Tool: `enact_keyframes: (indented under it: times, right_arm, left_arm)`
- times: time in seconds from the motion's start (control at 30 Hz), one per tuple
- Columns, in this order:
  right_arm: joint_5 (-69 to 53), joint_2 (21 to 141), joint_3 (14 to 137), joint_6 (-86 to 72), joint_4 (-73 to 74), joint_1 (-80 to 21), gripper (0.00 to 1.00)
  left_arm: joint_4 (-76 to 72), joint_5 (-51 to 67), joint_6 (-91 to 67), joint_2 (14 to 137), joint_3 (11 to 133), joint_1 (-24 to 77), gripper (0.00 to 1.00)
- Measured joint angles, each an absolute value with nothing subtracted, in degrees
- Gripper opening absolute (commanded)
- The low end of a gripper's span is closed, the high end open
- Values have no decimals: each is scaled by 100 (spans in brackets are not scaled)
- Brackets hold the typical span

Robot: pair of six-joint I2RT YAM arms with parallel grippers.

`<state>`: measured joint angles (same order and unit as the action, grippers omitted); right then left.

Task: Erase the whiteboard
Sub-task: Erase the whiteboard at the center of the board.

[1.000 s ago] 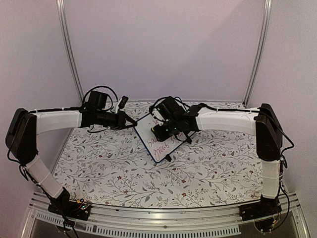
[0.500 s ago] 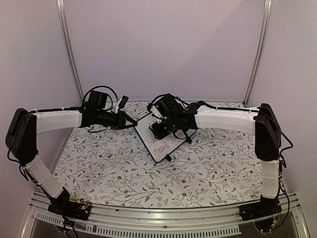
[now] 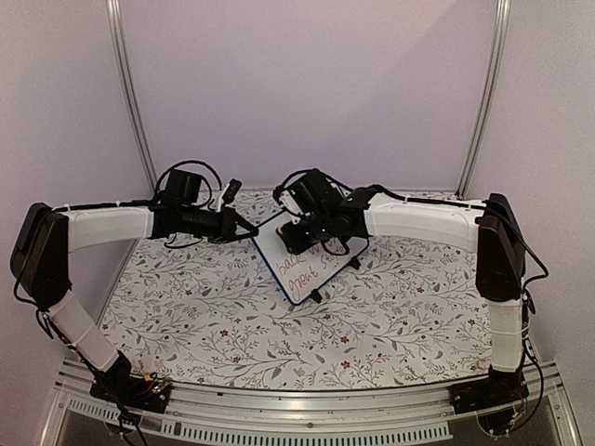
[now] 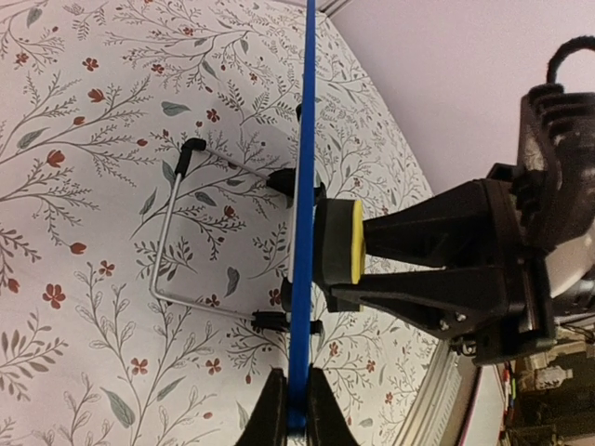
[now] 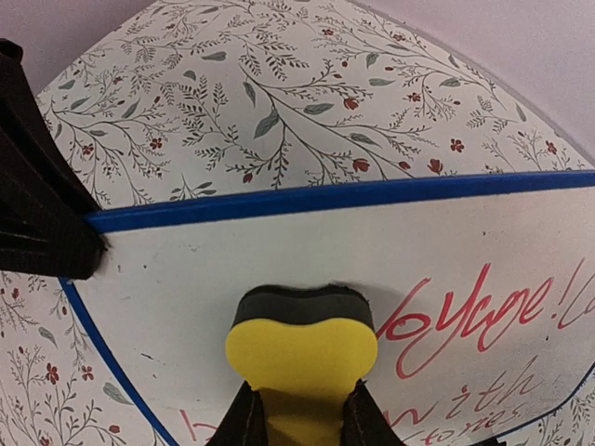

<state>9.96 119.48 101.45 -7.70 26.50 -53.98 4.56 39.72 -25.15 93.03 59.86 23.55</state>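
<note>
Whiteboard (image 3: 302, 277) stands propped at the back middle of the bench (image 3: 232, 325), between both arms. Left claw (image 4: 296, 413) pinches its blue edge; right claw (image 5: 299, 418) clamps a yellow eraser (image 5: 302, 348) pressed against its written face.

The table (image 3: 232, 325) is covered by a white cloth printed with grey leafy sprigs and small red flowers, and a metal rail (image 3: 307, 401) runs along its near edge. The whiteboard (image 3: 302, 274) stands on the cloth toward the back, leaning. It rests on two small black feet (image 4: 282, 180), with a bent wire stand (image 4: 164, 234) behind it.
</note>
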Motion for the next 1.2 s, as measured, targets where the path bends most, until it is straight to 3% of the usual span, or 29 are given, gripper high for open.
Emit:
enact_keyframes:
  times: [0.33, 0.73, 1.2]
  right_arm:
    - [987, 12055, 10626, -676, 2521, -5343, 21]
    - [683, 11749, 9400, -615, 2049, -5448, 21]
    - [788, 11590, 8825, -377, 1951, -5857, 21]
  left_arm:
    - [451, 4010, -2517, 9303, 5986, 2357, 5]
    - [491, 3951, -2519, 9332, 5988, 2338, 6]
    - [462, 3994, -2515, 9332, 5988, 2338, 5]
